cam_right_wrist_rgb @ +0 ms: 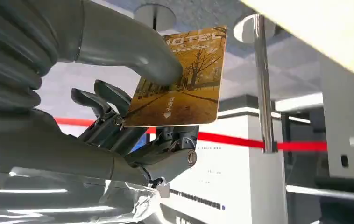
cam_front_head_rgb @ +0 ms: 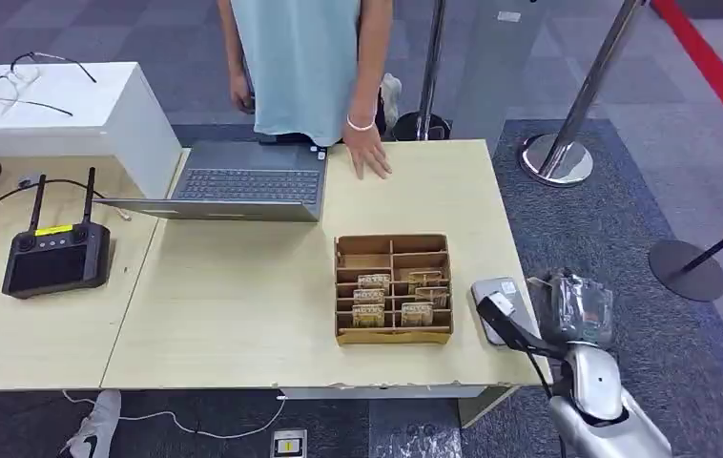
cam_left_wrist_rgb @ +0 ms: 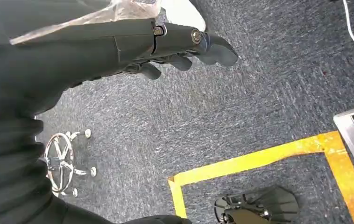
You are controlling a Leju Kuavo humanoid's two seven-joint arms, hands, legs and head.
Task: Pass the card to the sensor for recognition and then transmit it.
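Observation:
My right hand (cam_right_wrist_rgb: 133, 140) pinches a yellow hotel card (cam_right_wrist_rgb: 182, 79) between its grey thumb and dark fingers, the printed face toward the wrist camera. In the head view that plastic-wrapped right hand (cam_front_head_rgb: 575, 307) hovers just off the table's right edge, beside a flat grey sensor pad (cam_front_head_rgb: 506, 286) lying at that edge. A cardboard divider box (cam_front_head_rgb: 393, 329) holding several more cards stands left of the sensor. My left hand (cam_left_wrist_rgb: 166, 46) hangs over the carpet with its fingers loosely extended and nothing in them.
A person stands at the table's far side with a hand (cam_front_head_rgb: 369, 153) flat on the tabletop. A laptop (cam_front_head_rgb: 243, 181) lies near them; a black controller (cam_front_head_rgb: 57, 260) lies at the left. Metal stanchions (cam_front_head_rgb: 558, 157) stand right of the table.

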